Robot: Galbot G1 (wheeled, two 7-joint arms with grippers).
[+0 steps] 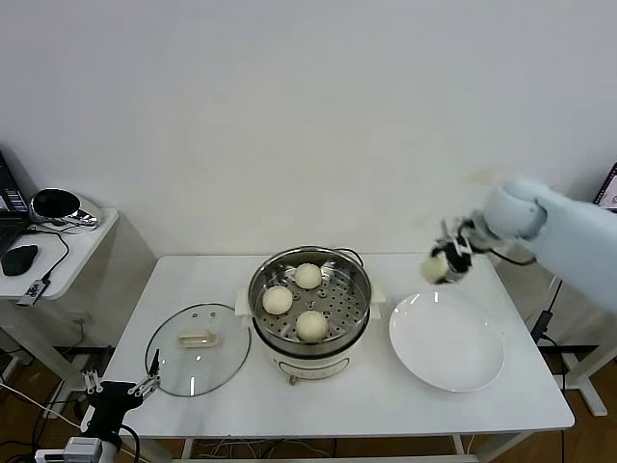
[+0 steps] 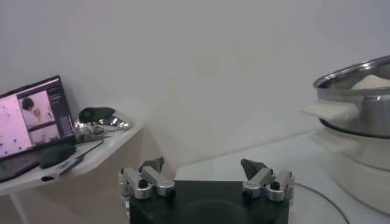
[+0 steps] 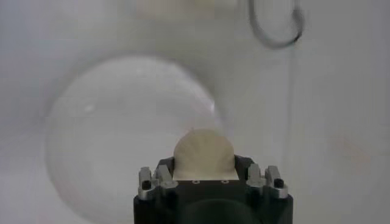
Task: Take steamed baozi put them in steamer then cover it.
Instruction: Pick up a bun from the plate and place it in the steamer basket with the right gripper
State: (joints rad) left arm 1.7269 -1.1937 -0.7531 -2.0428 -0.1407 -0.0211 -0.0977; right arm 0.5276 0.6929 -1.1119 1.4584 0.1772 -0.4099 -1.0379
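Note:
The steamer (image 1: 359, 275) stands mid-table with three cream-white baozi on its perforated tray: one at the back (image 1: 308, 276), one at the left (image 1: 278, 300), one at the front (image 1: 311, 325). My right gripper (image 1: 445, 262) is shut on the fourth baozi (image 3: 203, 156) and holds it in the air above the far edge of the white plate (image 1: 446, 340). The glass cover (image 1: 198, 347) with its cream handle lies flat on the table left of the steamer. My left gripper (image 2: 203, 167) is open and empty, raised at the table's front left corner (image 1: 120, 388).
The white plate (image 3: 122, 134) is bare, right of the steamer. A side table (image 1: 58, 241) with a laptop, mouse and a shiny object stands at the far left. A cable (image 3: 274, 30) lies on the table behind the steamer.

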